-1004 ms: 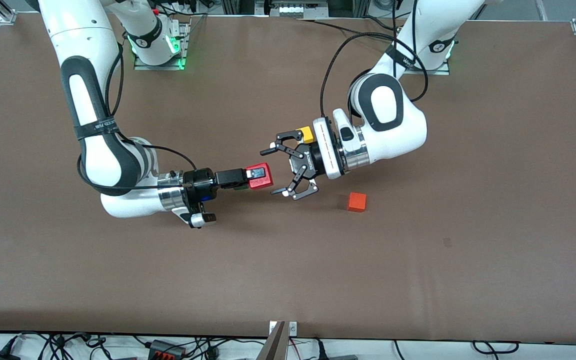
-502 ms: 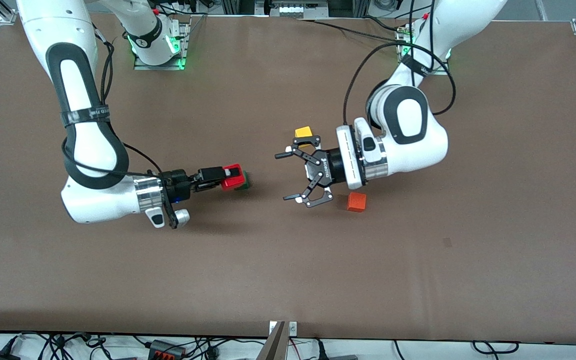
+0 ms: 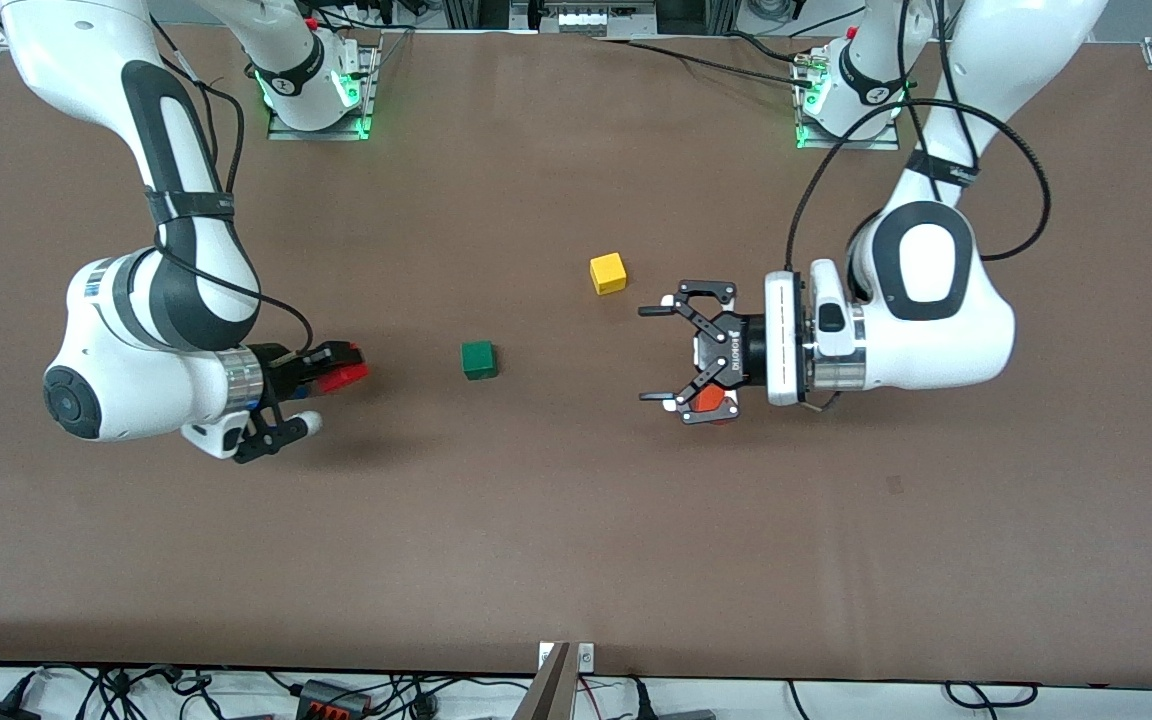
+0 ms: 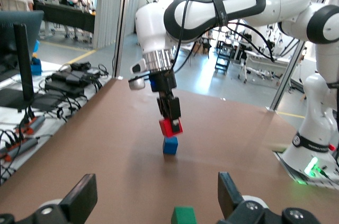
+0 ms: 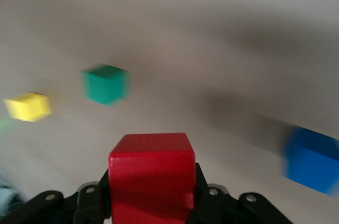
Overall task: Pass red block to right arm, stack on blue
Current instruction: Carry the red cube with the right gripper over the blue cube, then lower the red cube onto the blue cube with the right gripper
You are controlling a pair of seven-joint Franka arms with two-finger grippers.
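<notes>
My right gripper (image 3: pixel 339 368) is shut on the red block (image 3: pixel 346 377) and holds it well above the table toward the right arm's end. In the left wrist view the red block (image 4: pixel 170 127) hangs in the right gripper (image 4: pixel 169 115) above the blue cube (image 4: pixel 170 145). In the right wrist view the red block (image 5: pixel 151 166) sits between the right gripper's own fingers (image 5: pixel 152 184), with the blue cube (image 5: pixel 312 160) off to one side. The blue cube is hidden in the front view. My left gripper (image 3: pixel 648 353) is open and empty, its fingers (image 4: pixel 79 198) wide apart.
A green cube (image 3: pixel 478 359) lies mid-table between the two grippers and shows in both wrist views (image 4: pixel 184 216) (image 5: pixel 105 83). A yellow cube (image 3: pixel 608 272) lies farther from the front camera. An orange cube (image 3: pixel 704 400) lies partly under the left gripper.
The right arm has drawn back toward its end of the table with the red block. The left arm has drawn back toward its own end, open. The green cube is uncovered.
</notes>
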